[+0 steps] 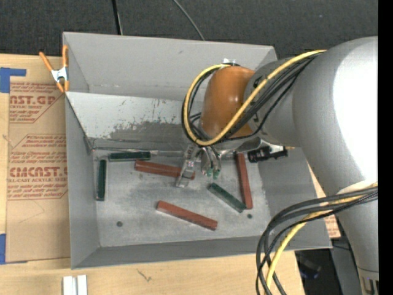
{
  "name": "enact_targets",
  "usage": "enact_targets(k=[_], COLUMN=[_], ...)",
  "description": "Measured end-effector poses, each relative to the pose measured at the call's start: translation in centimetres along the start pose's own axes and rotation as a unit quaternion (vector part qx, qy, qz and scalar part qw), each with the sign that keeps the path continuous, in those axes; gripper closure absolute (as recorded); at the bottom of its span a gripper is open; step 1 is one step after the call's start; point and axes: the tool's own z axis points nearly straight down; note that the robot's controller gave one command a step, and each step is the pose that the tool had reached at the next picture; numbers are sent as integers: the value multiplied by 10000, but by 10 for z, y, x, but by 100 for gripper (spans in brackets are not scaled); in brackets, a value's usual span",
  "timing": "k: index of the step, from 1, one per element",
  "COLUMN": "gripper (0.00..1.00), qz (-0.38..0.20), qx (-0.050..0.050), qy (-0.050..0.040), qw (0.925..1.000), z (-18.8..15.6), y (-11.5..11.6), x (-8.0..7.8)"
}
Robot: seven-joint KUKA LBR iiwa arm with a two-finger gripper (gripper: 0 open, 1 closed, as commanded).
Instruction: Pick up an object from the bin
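My gripper (198,169) reaches down from under the orange wrist cover to the middle of the bin floor. Its fingers stand slightly apart with nothing seen between them; the left fingertip (185,178) sits at the right end of a red-brown stick (156,169) lying flat. A dark green stick (226,198) lies diagonally just right of and below the fingertips. Another red-brown stick (245,180) lies nearly upright further right.
A longer red-brown stick (186,216) lies diagonally near the front. A dark green stick (129,156) lies along the back wall, and another (101,179) stands along the left wall. The arm covers the bin's right back corner.
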Motion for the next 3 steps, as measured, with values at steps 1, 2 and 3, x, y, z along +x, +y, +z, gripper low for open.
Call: enact_targets(k=[1, 2, 3], gripper=[100, 100, 100], qz=[118, 118, 250], qx=[1, 1, 1], qy=[-3, -3, -7], qw=[9999, 9999, 9997], z=[-101, -101, -178], y=[6, 6, -27], x=[4, 4, 18])
